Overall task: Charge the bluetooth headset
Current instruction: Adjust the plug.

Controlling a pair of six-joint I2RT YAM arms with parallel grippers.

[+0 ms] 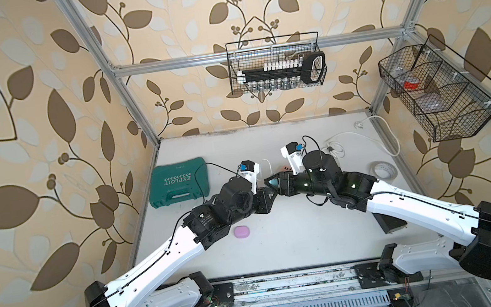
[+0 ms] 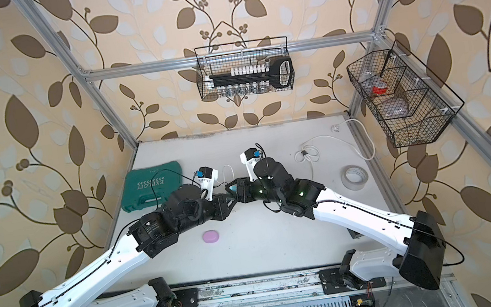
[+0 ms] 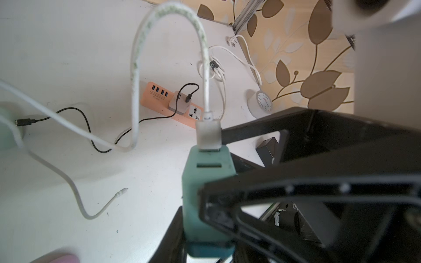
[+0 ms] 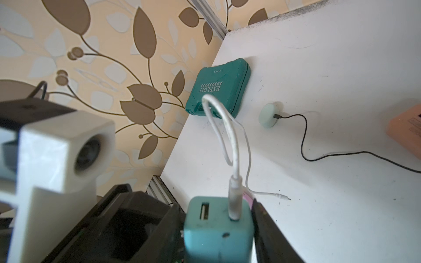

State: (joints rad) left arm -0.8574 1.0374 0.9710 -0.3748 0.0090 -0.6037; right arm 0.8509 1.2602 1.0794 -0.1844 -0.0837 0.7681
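Green tool case [image 1: 178, 181]: left of centre in both top views, flat on the white table [image 1: 299, 235].
Pink oval case [image 1: 242, 231]: lower and left of centre, on the table just below the left forearm, well apart from both pairs of jaws.
Left gripper [image 1: 268, 193]: centre of frame, tip to tip with its twin. One finger [image 3: 175, 230] lies against the teal charger block [image 3: 208, 205] and the other is hidden, so I cannot tell if it is clamped.
Teal charger block: off the table, between both pairs of jaws. A white cable [image 3: 134, 102] is plugged into one of its two slots and arches in a loop. The cable's free tip [image 3: 121, 192] hangs above the table.
Right gripper [image 4: 218, 230]: jaws narrow, with a finger close on each side of the block. I cannot tell whether they are pressing or just off.
Mint round case [image 4: 270, 115]: on the table near the tool case, with a black cable's plug [image 4: 276, 116] at its edge.
Tape roll [image 1: 383, 170]: right of centre.
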